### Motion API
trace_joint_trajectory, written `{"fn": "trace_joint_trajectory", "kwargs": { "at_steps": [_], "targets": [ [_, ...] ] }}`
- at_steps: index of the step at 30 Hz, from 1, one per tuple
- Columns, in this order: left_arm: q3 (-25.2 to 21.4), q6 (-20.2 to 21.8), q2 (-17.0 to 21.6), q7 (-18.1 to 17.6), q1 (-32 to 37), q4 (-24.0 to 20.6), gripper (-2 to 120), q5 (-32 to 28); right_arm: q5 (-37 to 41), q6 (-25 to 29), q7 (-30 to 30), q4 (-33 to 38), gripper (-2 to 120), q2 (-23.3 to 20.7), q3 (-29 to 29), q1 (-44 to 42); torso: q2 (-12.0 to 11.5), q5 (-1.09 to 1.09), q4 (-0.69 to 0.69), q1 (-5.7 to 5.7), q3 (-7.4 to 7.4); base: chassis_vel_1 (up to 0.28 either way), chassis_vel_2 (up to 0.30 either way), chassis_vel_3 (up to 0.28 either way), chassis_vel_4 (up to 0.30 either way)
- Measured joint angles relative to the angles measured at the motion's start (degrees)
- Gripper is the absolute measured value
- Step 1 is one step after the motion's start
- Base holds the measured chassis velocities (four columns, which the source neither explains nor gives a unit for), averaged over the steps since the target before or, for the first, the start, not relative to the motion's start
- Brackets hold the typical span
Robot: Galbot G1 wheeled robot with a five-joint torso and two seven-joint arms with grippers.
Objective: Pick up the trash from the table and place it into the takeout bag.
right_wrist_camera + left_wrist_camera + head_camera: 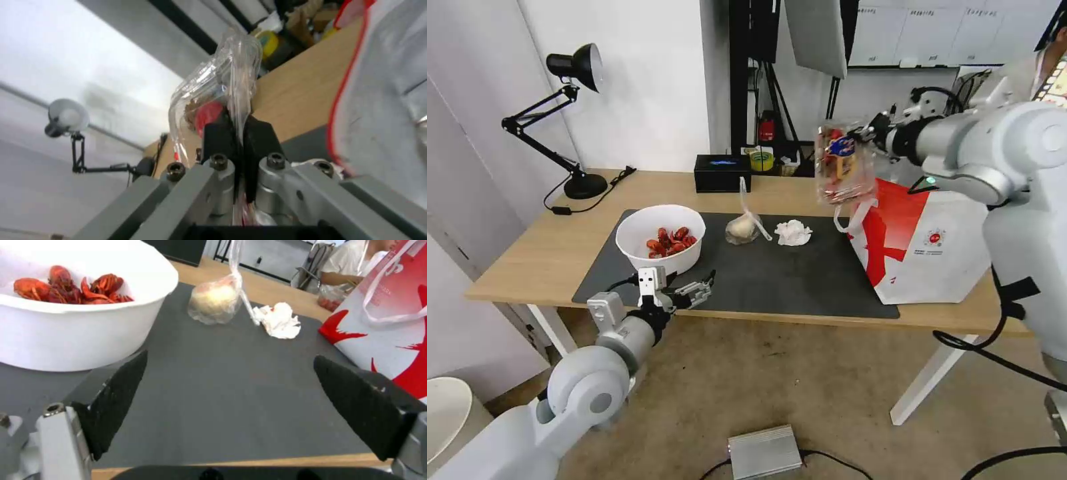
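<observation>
Nearest the camera, the left gripper (pixel 700 288) hangs at the table's (pixel 527 267) front edge, its black fingers (pixel 116 396) spread wide over the dark grey mat (pixel 760 280), just in front of the white bowl of crawfish shells (pixel 660 237). To the right of the bowl, toward the mat's back edge, lie the knotted clear bag (pixel 742 228) and the crumpled tissue (pixel 793 233), near each other but apart. At the table's right end lies the takeout bag (pixel 924 243). Above its handle end, the right gripper (pixel 238 140) holds the clear clamshell (pixel 844 162) in the air, its fingers pressed together on the plastic.
</observation>
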Motion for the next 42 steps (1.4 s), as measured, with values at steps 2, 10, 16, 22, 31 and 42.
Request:
{"fn": "trace_joint_trajectory", "kwargs": {
  "at_steps": [2, 10, 16, 22, 31, 42],
  "targets": [
    [-0.02, -0.02, 0.05, -0.01, 0.03, 0.00, 100, 0.01, 0.21, 0.08, 0.10, -0.21, 1, -0.59, 0.51, 0.00, 0.00, 0.00, 0.00, 0.00, 0.00, 0.000, 0.000, 0.000, 0.000],
    [0.29, -0.08, 0.22, -0.06, -0.10, -0.17, 100, 0.00, 1.57, 0.27, 0.47, -1.31, 1, -3.09, 4.03, -0.53, -0.01, 0.01, 0.00, 0.00, 0.00, 0.000, 0.000, 0.000, 0.000],
    [0.36, -0.09, 0.14, -0.08, 0.03, -0.20, 100, 0.16, 2.11, 0.42, 0.63, -1.97, 1, -3.51, 6.12, -0.98, -0.01, 0.01, 0.00, 0.00, 0.00, 0.000, 0.000, 0.000, 0.000],
    [0.01, -0.13, 0.37, -0.08, 0.57, -0.65, 100, 0.38, 2.81, 0.73, 1.21, -3.39, 1, -3.79, 9.27, -0.64, -0.01, 0.00, 0.00, 0.00, 0.00, 0.000, 0.000, 0.000, 0.000],
    [-0.35, -0.20, 0.90, -0.08, 1.00, -1.15, 100, 0.41, 2.92, 1.01, 1.50, -4.88, 1, -4.47, 12.86, -2.11, -0.01, 0.01, -0.01, 0.00, 0.00, 0.000, 0.000, 0.000, 0.000],
    [-0.42, -0.22, 0.96, -0.08, 1.27, -1.27, 100, 0.47, 2.67, 0.98, 1.40, -7.20, 1, -4.50, 16.09, -4.66, -0.01, 0.00, 0.00, 0.00, 0.00, 0.000, 0.000, 0.000, 0.000]
  ]
}}
